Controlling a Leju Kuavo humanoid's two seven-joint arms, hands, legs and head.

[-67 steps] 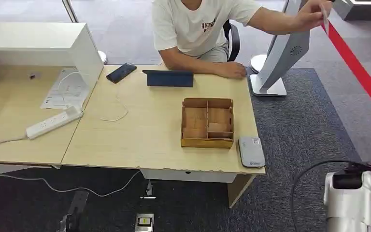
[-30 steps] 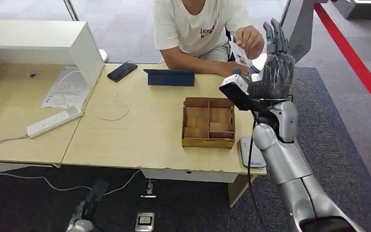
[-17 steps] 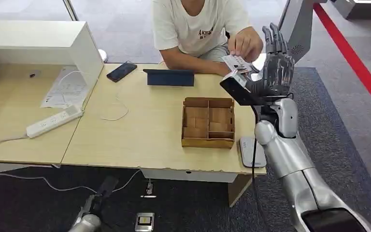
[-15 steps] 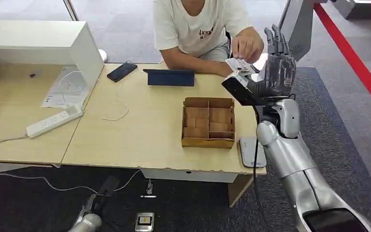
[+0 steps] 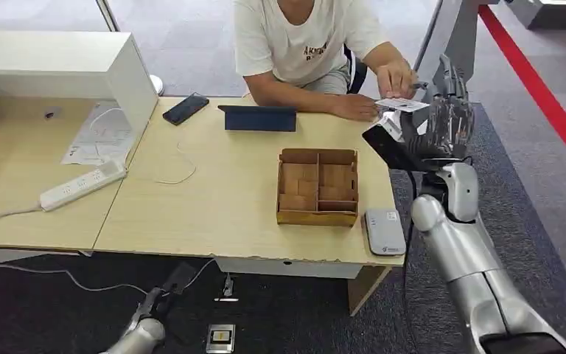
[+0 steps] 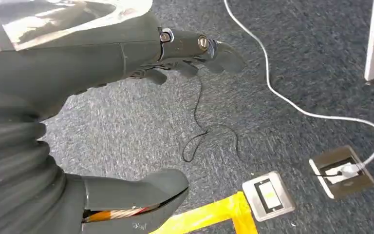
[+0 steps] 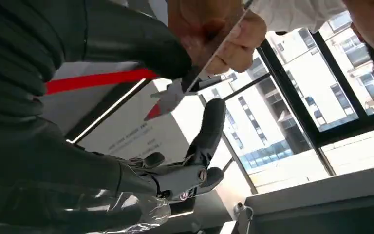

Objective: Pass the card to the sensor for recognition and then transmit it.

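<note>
The robot's right hand is raised beside the far right corner of the counter, palm up toward the seated person, its dark fingers closing on the card. The card lies flat just above that hand, pinched at its far edge by the person's hand; from the right wrist view it shows edge-on between the thumb and the fingers, and I cannot tell whether it touches them. The sensor, a small grey pad, sits at the counter's near right corner beside the wooden divided box. The left hand hangs low over the carpet, fingers loosely apart and empty.
</note>
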